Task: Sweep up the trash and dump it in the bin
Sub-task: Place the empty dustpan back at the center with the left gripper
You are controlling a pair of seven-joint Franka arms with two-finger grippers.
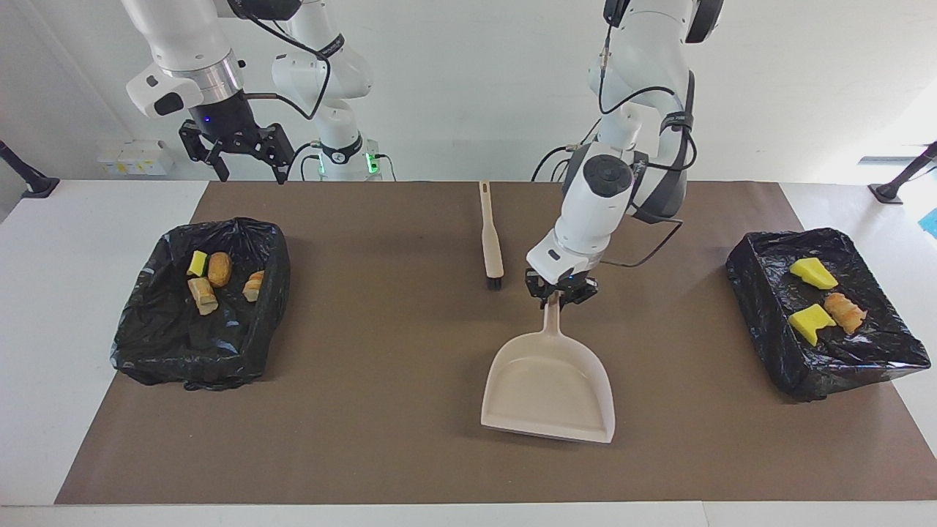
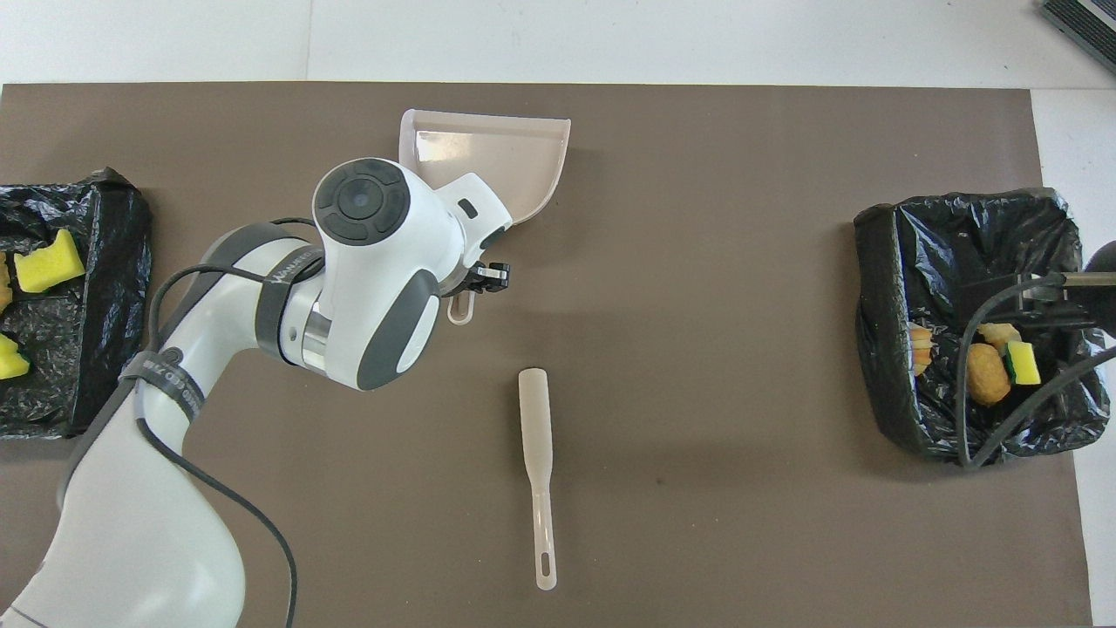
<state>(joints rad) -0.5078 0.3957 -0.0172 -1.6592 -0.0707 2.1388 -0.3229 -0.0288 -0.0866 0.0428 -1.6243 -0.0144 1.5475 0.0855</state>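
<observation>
Bright, even light from above; both views are sharp. Soft, faint shadows lie on the matte brown surface (image 1: pixel 410 410). Glare glints inside the beige plastic dustpan (image 2: pixel 514 153) and on crinkled black bin liners (image 1: pixel 201 351).

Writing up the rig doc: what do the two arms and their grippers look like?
Both arms have glossy white shells with dark grey round joint caps and black bands. Black cables loop loosely along each. The left gripper and right gripper are black two-finger units below silver wrist rings. A small blue light glows at each wrist.
</observation>
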